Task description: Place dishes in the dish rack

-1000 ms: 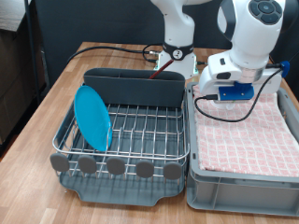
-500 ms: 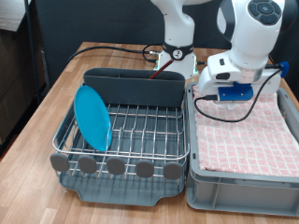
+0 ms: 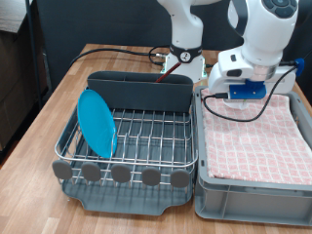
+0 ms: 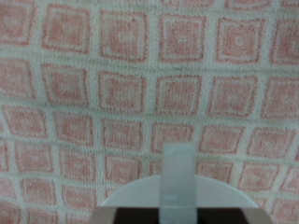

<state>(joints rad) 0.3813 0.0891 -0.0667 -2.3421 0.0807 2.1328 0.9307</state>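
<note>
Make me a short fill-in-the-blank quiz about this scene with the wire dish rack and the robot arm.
1. The round flat bright-blue plate stands on ____ in the silver wire dish rack.
2. The grey crate holds a ____ checked cloth.
3. The robot arm's hand hangs over the ____.

Missing words: edge; pink; cloth

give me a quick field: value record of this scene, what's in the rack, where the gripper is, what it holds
plate: blue plate stands on edge in the dish rack, at the exterior view's left
utensil bin: grey bin at the rack's far side; a dark red stick pokes out
crate: grey crate at the exterior view's right, lined with a pink checked cloth
gripper: the hand hangs above the cloth; in the wrist view one finger shows over the cloth
held: a white mug or cup, by its rim
spoon: not in view
</note>
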